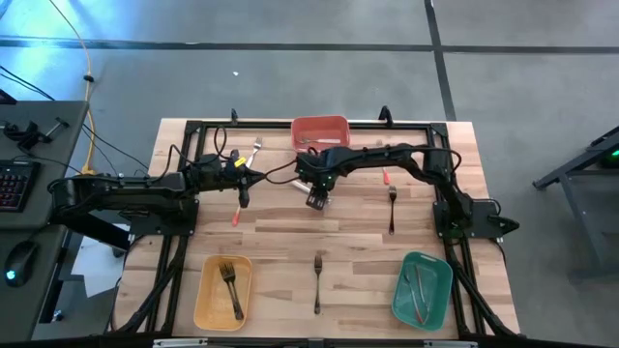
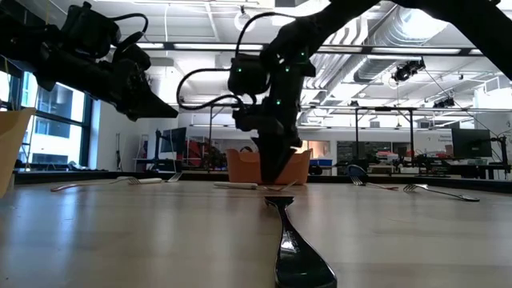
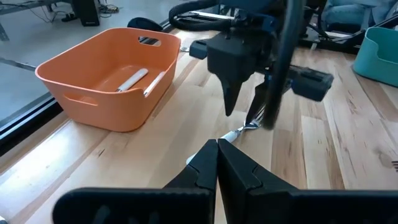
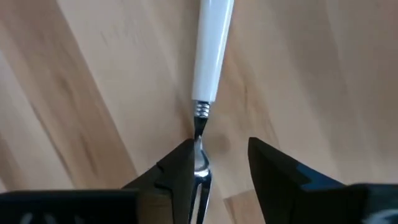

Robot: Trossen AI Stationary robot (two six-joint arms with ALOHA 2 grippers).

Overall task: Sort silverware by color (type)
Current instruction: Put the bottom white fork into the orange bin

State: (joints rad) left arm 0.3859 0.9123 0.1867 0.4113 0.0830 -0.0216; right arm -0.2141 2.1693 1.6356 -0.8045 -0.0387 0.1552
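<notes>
While its smooth white-handled fork [image 4: 208, 56] lies flat, right end effector [image 4: 217, 165] straddles the metal neck.

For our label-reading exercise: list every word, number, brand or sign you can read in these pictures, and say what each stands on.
None can be read: the orange bin, yellow bin, green bin, silverware and table carry no visible lettering.
Keyboard keys beside the table: too small to read.
Screens in the room behind: too blurred to read.

Glossy white-handled fork [image 4: 211, 56] — shiny metal neck, matt wood table [image 4: 323, 74]
</notes>
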